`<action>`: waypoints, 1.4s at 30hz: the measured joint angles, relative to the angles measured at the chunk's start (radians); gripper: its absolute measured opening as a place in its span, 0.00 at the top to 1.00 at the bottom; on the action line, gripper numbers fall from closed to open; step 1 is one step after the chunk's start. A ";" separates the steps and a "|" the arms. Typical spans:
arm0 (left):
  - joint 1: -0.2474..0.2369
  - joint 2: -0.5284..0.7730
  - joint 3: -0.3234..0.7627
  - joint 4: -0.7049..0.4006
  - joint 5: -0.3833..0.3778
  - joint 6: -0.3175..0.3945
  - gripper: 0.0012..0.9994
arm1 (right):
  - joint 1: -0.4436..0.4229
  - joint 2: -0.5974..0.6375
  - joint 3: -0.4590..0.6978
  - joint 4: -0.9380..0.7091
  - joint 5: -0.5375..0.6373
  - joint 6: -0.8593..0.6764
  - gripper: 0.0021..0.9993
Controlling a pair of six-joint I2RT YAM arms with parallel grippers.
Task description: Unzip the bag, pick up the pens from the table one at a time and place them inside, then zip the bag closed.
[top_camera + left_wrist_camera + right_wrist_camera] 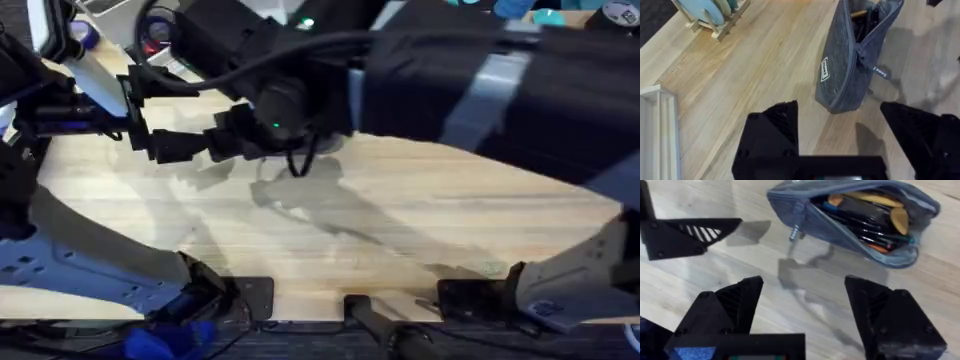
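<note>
Black fingers of the right gripper (pixel 802 312) stand nearest in the right wrist view, spread wide with nothing between them. Just beyond them lies bare surface (pixel 700 287), then the bag (pixel 815 215), standing upright with the zipper mouth gaping. Several pens (pixel 867 217) and some orange items are packed inside. The metal zipper pull (pixel 795 231) hangs at the closed end of the track, facing the gripper.

In the left wrist view, the left gripper (pixel 840 127) likewise has its jaws open and empty, hovering near the lower end of the bag (pixel 842 75). A white label (pixel 825 69) marks the fabric side. Farther off, a wooden rack (pixel 720 20) holding pale blue pieces stands near the surface edge.

Judged step: loading appears complete, since no loose pen is visible on the surface; closing is in hand. Next move calls for one gripper to pin the bag's end while the other pinches the small pull and draws it along the track. Risk: the pouch may slide if unrestrained.
</note>
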 joint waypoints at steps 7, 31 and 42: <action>0.000 0.000 0.000 0.000 0.000 0.000 0.01 | 0.007 0.096 0.074 0.002 0.000 0.000 0.00; 0.000 0.000 0.000 0.000 0.000 0.000 0.01 | -0.006 0.208 0.087 0.139 0.036 -0.009 0.00; 0.000 0.000 0.000 0.005 0.001 0.000 0.01 | -0.014 0.228 0.087 0.172 0.068 -0.042 0.01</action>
